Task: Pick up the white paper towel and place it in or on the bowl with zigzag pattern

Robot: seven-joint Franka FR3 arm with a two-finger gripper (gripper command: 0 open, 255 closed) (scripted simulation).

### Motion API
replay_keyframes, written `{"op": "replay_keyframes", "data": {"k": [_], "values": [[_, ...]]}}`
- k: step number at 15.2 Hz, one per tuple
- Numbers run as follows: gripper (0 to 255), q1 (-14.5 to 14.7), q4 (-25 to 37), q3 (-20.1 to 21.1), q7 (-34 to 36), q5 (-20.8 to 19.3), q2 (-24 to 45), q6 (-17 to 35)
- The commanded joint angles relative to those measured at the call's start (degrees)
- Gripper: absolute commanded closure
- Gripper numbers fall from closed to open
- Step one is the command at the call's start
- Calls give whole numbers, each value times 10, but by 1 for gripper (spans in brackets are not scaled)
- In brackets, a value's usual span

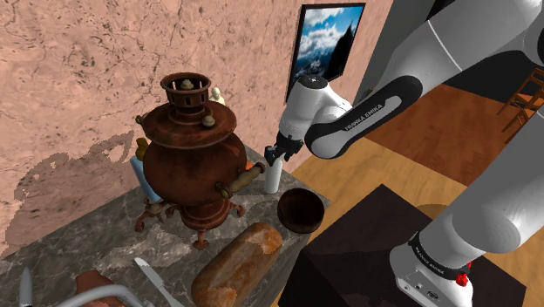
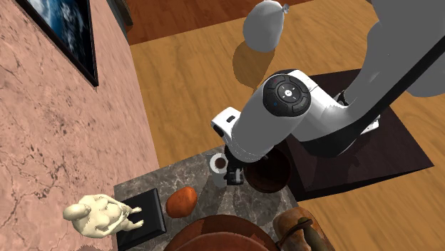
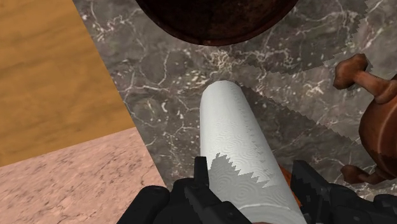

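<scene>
Fingers (image 3: 191,200) clasp the upright paper towel roll (image 3: 234,143) near its top. Risk: the soft roll slips, or swings against the samovar (image 1: 192,166) beside the dark bowl (image 1: 299,209).

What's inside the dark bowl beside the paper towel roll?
Nothing visible: the shoulder view shows the bowl with a bare dark brown inside. In the second exterior view the arm covers part of it.

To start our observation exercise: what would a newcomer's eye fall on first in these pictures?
The big brown samovar dominates the grey marble counter. Beside it, the black hand sits over the upright white paper towel roll, with a dark bowl at the counter's edge nearby.
</scene>
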Motion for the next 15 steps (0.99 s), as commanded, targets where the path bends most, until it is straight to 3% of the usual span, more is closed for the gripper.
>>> {"op": "replay_keyframes", "data": {"k": [1, 4, 15], "values": [[255, 0, 0, 0, 0, 0, 0, 0], [255, 0, 0, 0, 0, 0, 0, 0], [255, 1, 15, 10, -69, 86, -76, -82]]}}
